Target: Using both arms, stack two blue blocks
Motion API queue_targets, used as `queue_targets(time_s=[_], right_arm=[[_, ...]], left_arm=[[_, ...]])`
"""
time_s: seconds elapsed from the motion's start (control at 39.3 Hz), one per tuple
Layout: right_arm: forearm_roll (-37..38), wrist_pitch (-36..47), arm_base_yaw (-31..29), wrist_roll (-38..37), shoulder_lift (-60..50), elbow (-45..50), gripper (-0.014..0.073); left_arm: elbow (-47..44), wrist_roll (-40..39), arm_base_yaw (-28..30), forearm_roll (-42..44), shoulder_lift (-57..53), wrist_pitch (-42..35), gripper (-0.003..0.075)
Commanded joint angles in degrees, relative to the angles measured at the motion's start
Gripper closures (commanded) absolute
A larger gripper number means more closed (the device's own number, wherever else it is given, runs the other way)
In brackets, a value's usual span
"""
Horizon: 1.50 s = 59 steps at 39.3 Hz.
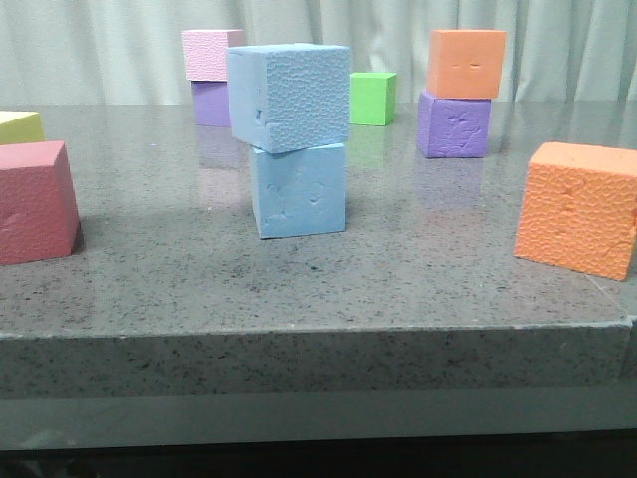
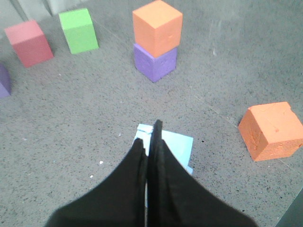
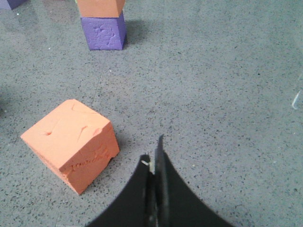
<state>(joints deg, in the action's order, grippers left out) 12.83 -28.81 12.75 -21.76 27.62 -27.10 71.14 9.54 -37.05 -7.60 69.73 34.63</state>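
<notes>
Two sky-blue blocks stand stacked in the middle of the table. The pebbly blue block (image 1: 289, 97) sits on top, turned a little and overhanging the smooth dented blue block (image 1: 298, 189) below. In the left wrist view my left gripper (image 2: 151, 137) is shut and empty, high above the stack; only the top blue block (image 2: 175, 145) shows beyond its fingers. My right gripper (image 3: 154, 153) is shut and empty above bare table, beside an orange block (image 3: 71, 142). Neither gripper shows in the front view.
A red block (image 1: 35, 199) and a yellow block (image 1: 20, 126) stand at the left. An orange block (image 1: 580, 207) stands at the right. At the back are a pink block on a purple one (image 1: 211, 80), a green block (image 1: 373, 98), and an orange block on a purple one (image 1: 456, 95).
</notes>
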Motion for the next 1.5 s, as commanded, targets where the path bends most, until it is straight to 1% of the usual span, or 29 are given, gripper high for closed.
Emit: queue_targets(time_s=[0.0,0.13,0.28,0.51,0.64,0.89,1.48], right_arm=[[1.0,4.0,-0.2,0.3,0.2,-1.7,0.0666],[1.0,4.0,-0.2,0.3,0.2,-1.7,0.0666],[1.0,4.0,-0.2,0.3,0.2,-1.7,0.0666],[1.0,4.0,-0.2,0.3,0.2,-1.7,0.0666],[1.0,4.0,-0.2,0.3,0.2,-1.7,0.0666],[1.0,4.0,-0.2,0.3,0.2,-1.7,0.0666],[1.0,4.0,-0.2,0.3,0.2,-1.7,0.0666]], left_arm=[[-5.8,-0.2,-0.5,-0.4,-7.7,-10.9,0.0741],[-16.8,-0.2,-0.5,-0.4,-16.0,-17.5,0.0741],[-27.3,-0.2,-0.5,-0.4,-24.6,-21.2,0.0741],[-38.5,-0.2,-0.5,-3.2,-35.9,-27.9,0.0741],[-42.7,-0.2,-0.5,-3.2,-41.8,-28.3,0.0741],[-45.4,-0.2,-0.5,-3.2,-50.3,-26.8,0.0741],[-45.4,-0.2,-0.5,-3.2,-50.4,-26.8,0.0741]])
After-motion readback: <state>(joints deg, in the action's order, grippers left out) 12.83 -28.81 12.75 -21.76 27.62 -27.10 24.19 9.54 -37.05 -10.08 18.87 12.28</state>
